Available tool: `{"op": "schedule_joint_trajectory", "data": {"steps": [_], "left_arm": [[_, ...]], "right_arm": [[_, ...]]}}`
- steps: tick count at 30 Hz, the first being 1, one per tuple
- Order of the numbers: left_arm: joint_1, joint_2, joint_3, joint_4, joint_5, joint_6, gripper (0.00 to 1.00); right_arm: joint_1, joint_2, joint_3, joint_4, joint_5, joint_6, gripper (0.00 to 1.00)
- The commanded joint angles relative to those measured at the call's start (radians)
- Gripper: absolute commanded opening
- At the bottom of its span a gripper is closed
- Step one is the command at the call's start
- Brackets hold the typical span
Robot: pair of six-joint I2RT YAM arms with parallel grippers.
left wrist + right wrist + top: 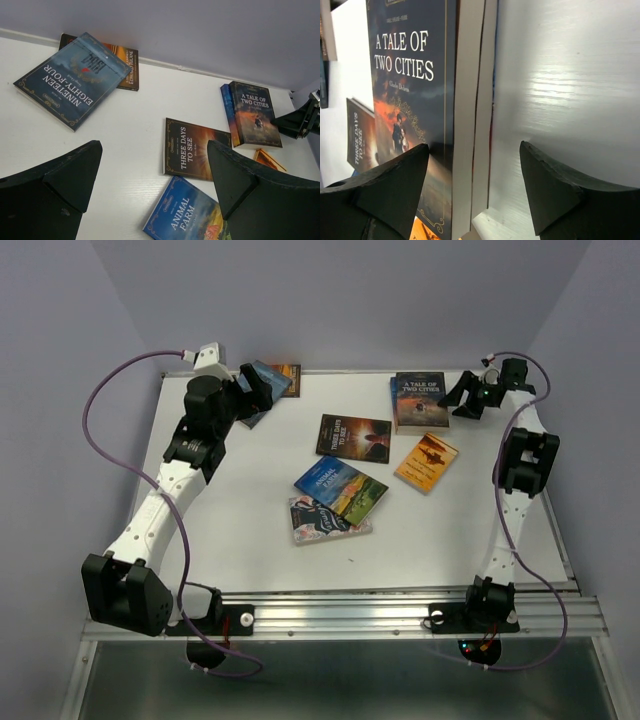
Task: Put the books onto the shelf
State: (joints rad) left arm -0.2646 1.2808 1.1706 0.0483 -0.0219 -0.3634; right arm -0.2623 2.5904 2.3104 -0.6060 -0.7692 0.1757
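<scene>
Lavender walls close in a white worktop (250,550), and the books lie flat and scattered across it. At far left, 1984 (72,80) sits askew, one corner overlapping a brown book (127,67) that rests against the far wall. The left hand (155,150) hovers by these two, its fingers (65,175) spread wide with nothing between them.

Three Days (353,437) lies around the middle of the worktop. Nearer than it, Animal Farm (341,486) partly covers the flowered book (320,524). An orange book (427,462) lies to the right of Three Days.

Far of the orange book, Two Cities (419,400) lies on top of a blue book (226,112), the pair almost squared up. The right hand (472,147) is low at far right, just beside this stack. Its fingers (555,190) stand well apart. From the wrist, the stack's page edges show in the gap, with one finger on the cover side and the other over bare worktop. Whether either finger touches the stack cannot be told.
</scene>
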Motion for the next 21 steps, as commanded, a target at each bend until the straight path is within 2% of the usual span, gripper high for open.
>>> {"op": "schedule_joint_trajectory", "data": {"steps": [1, 2, 9, 11, 15, 17, 21], "left_arm": [[0.004, -0.018, -0.006, 0.051, 0.01, 0.015, 0.99], [0.004, -0.017, -0.006, 0.051, 0.011, 0.015, 0.99], [0.004, -0.005, -0.008, 0.058, 0.017, 0.007, 0.99], [0.004, -0.003, -0.005, 0.058, 0.036, 0.004, 0.99], [0.004, 0.0, -0.005, 0.058, 0.042, 0.006, 0.99], [0.004, 0.005, -0.005, 0.059, 0.042, 0.004, 0.99], [0.004, 0.012, 0.0, 0.059, 0.046, 0.004, 0.99]], "right_arm": [[-0.008, -0.035, 0.026, 0.006, 0.085, -0.039, 0.82], [-0.008, -0.039, 0.024, 0.008, 0.085, -0.041, 0.9], [0.001, -0.067, 0.015, 0.031, 0.217, -0.007, 0.92], [0.001, -0.079, 0.023, 0.038, 0.264, 0.004, 1.0], [0.001, -0.14, -0.003, 0.075, 0.304, -0.018, 1.0], [0.001, -0.194, -0.069, 0.11, 0.32, -0.019, 1.0], [0.011, -0.21, -0.103, 0.146, 0.399, -0.031, 1.0]]}}
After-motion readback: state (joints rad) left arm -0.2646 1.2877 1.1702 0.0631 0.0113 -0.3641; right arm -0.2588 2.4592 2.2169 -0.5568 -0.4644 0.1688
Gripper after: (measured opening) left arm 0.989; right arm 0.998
